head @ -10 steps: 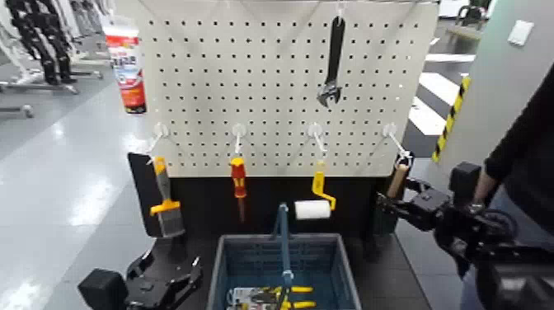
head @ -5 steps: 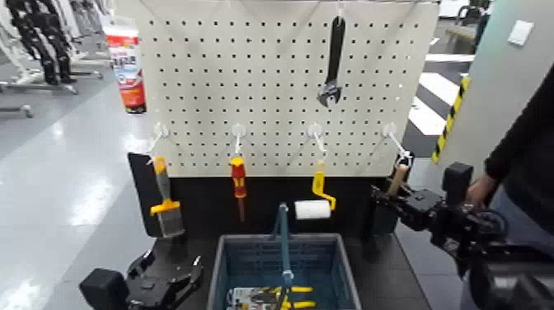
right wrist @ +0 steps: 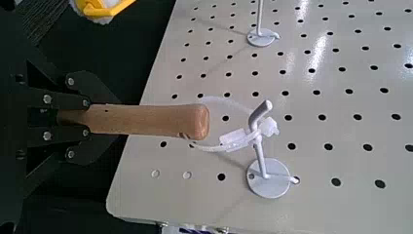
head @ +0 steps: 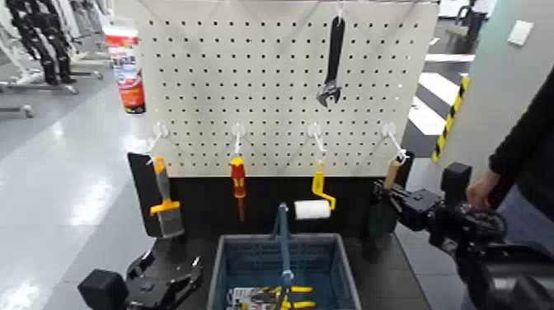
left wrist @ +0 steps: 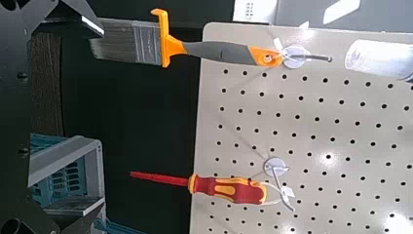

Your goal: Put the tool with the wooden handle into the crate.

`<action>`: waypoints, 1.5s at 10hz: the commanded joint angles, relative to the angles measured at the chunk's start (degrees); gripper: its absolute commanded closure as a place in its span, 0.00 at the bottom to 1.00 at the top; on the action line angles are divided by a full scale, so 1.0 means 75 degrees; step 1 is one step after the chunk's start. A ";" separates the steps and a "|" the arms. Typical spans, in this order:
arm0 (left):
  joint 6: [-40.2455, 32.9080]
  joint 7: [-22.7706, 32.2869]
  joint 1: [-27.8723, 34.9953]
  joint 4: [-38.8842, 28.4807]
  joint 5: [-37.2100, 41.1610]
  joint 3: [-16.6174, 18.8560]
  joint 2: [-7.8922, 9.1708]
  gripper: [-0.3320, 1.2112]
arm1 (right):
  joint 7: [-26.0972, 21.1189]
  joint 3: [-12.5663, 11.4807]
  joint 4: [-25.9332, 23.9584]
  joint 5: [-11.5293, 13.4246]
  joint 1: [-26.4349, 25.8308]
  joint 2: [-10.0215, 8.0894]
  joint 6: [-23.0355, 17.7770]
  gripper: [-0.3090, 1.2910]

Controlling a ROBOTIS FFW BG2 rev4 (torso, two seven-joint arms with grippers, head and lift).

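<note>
The tool with the wooden handle [head: 393, 173] hangs at the far right of the pegboard, its white cord loop [right wrist: 226, 139] over a hook [right wrist: 261, 146]. Its dark blade [head: 380, 216] points down. My right gripper [head: 387, 196] is shut on the handle [right wrist: 146, 119], its black fingers [right wrist: 47, 125] clamped around the lower part. The grey-blue crate [head: 227, 257] sits below the board's middle, with its blue handle bar [head: 284, 239] arching over it; a corner of the crate [left wrist: 58, 171] shows in the left wrist view. My left gripper [head: 165, 279] rests open, low at the left beside the crate.
On the pegboard hang an orange-handled paint brush [head: 165, 202], a red-and-yellow screwdriver [head: 238, 180], a yellow roller [head: 317, 194] and a black wrench [head: 332, 62]. A spray can [head: 126, 70] stands at the upper left. Several tools [head: 272, 297] lie in the crate. A person [head: 528, 148] stands at the right.
My right gripper has closed its jaws onto the wooden handle and shifted a little leftward toward the board. The left arm has not moved.
</note>
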 commanded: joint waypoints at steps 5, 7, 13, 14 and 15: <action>0.0000 -0.0011 0.0013 0.0007 0.0000 0.0014 -0.0013 0.28 | 0.0012 -0.0332 -0.0705 -0.0037 0.0429 0.0129 0.0056 0.98; 0.0000 0.0001 0.0013 0.0007 0.0000 0.0014 -0.0013 0.28 | 0.0012 -0.0425 -0.1034 -0.0037 0.0593 0.0199 0.0197 0.98; 0.0012 0.0001 0.0025 -0.0005 0.0000 0.0002 -0.0013 0.28 | 0.0000 -0.0765 -0.2733 -0.0271 0.1402 0.0539 0.0959 0.98; 0.0024 0.0001 0.0025 -0.0005 0.0000 0.0002 -0.0013 0.28 | 0.0000 -0.0824 -0.2955 -0.0365 0.1554 0.0621 0.1052 0.98; 0.0024 0.0001 0.0025 -0.0005 0.0000 0.0002 -0.0013 0.28 | 0.0000 -0.0847 -0.3143 -0.0459 0.1671 0.0691 0.1146 0.98</action>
